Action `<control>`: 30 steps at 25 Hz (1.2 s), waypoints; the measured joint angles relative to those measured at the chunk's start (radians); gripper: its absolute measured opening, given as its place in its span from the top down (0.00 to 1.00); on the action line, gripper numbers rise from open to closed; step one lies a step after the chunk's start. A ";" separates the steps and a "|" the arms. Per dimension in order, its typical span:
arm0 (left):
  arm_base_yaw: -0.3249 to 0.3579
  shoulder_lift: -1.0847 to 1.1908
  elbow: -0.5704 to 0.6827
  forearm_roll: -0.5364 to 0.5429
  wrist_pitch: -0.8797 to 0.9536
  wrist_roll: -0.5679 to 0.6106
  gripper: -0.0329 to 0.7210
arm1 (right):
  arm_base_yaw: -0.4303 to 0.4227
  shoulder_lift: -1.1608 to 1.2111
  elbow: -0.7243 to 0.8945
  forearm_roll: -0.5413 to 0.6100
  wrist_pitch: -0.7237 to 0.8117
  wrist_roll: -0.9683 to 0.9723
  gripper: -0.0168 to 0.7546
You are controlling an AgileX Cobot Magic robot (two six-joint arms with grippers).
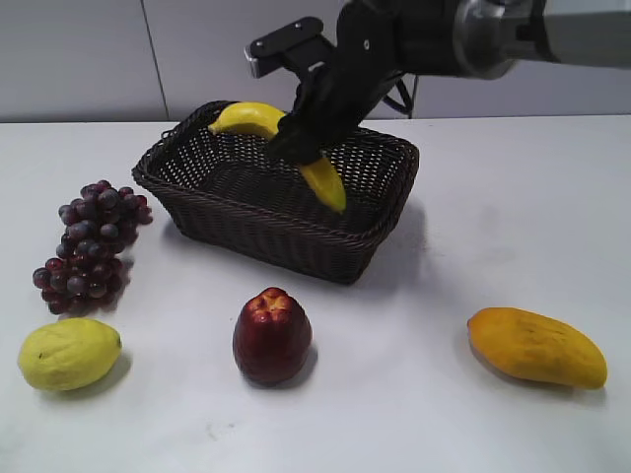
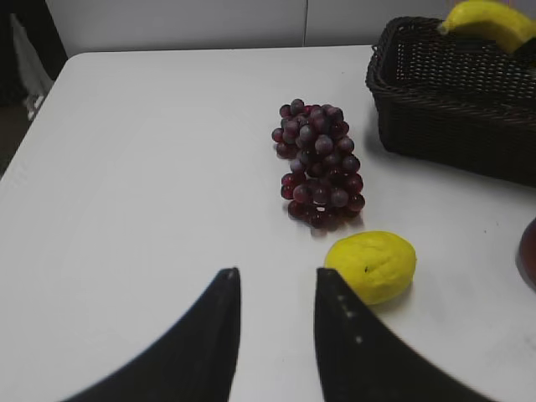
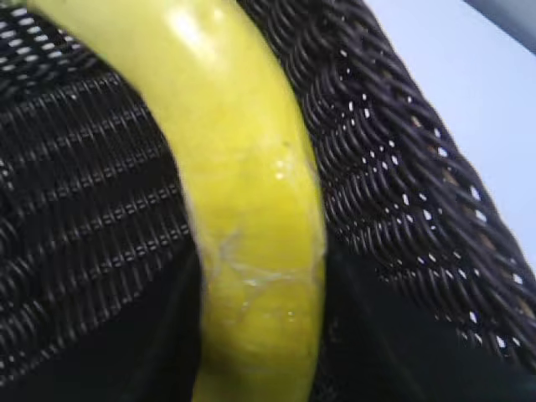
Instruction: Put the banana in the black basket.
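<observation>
The banana (image 1: 252, 117) is curved and bright yellow. My right gripper (image 1: 296, 138) is shut on its middle and holds it over the black basket (image 1: 227, 223), one end above the far rim and the other end (image 1: 328, 185) low inside. In the right wrist view the banana (image 3: 243, 193) fills the frame between dark jaws (image 3: 260, 335), with the basket's weave (image 3: 402, 167) behind. The left wrist view shows the basket (image 2: 452, 100) and the banana's end (image 2: 490, 21) at top right. My left gripper (image 2: 276, 280) is open and empty above the table.
Purple grapes (image 1: 91, 241), a lemon (image 1: 69, 353), a red apple (image 1: 271, 335) and a mango (image 1: 537, 345) lie on the white table (image 1: 493, 217) around the basket. The left wrist view shows the grapes (image 2: 318, 163) and the lemon (image 2: 373, 264) just right of my left gripper.
</observation>
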 joint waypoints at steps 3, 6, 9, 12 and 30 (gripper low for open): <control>0.000 0.000 0.000 0.000 0.000 0.000 0.66 | 0.000 0.026 0.000 -0.026 -0.002 -0.002 0.54; 0.000 0.000 0.000 0.000 0.000 0.000 0.66 | 0.000 0.027 0.000 -0.028 -0.003 -0.002 0.52; 0.000 0.000 0.000 0.000 0.000 0.000 0.66 | 0.000 0.027 0.000 -0.028 0.016 -0.002 0.36; 0.000 0.000 0.000 0.000 0.000 0.000 0.66 | 0.000 0.022 0.000 -0.030 0.058 -0.003 0.19; 0.000 0.000 0.000 0.000 0.000 0.000 0.66 | -0.173 -0.272 -0.061 -0.090 0.562 0.173 0.21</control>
